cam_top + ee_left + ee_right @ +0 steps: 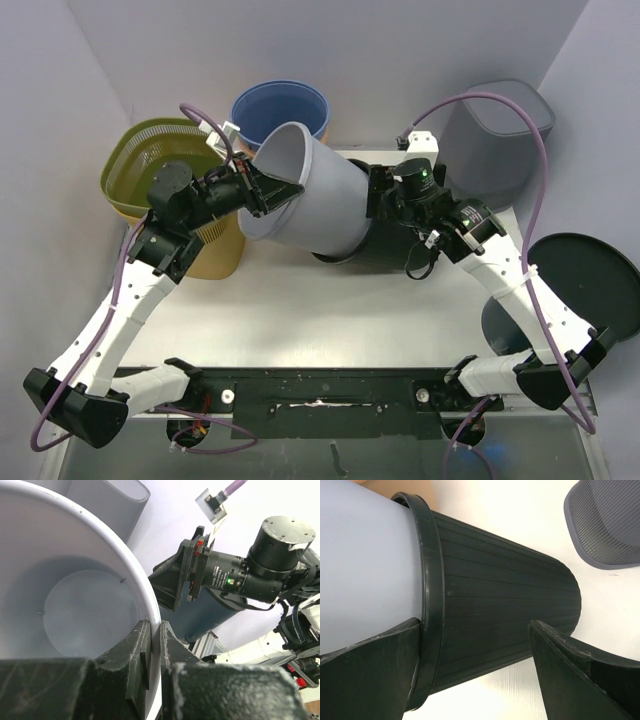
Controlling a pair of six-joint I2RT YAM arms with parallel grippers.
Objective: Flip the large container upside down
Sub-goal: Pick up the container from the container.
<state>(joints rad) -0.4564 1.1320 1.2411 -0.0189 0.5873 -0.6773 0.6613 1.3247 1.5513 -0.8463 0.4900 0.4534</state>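
Observation:
The large light grey container (315,195) lies tilted on its side, its base nested inside a black ribbed container (385,250) on the white table. My left gripper (268,190) is shut on the grey container's rim (145,587), one finger inside and one outside, as the left wrist view (155,645) shows. My right gripper (375,200) is open; its fingers straddle the black container (500,595) near its rim without closing on it. The grey container's wall (365,565) fills the left of the right wrist view.
An olive mesh basket (160,165) stands at the left and a blue bucket (285,105) behind the container. A dark grey bin (495,135) is at the back right, also in the right wrist view (610,525). A black round bin stands at the right table edge.

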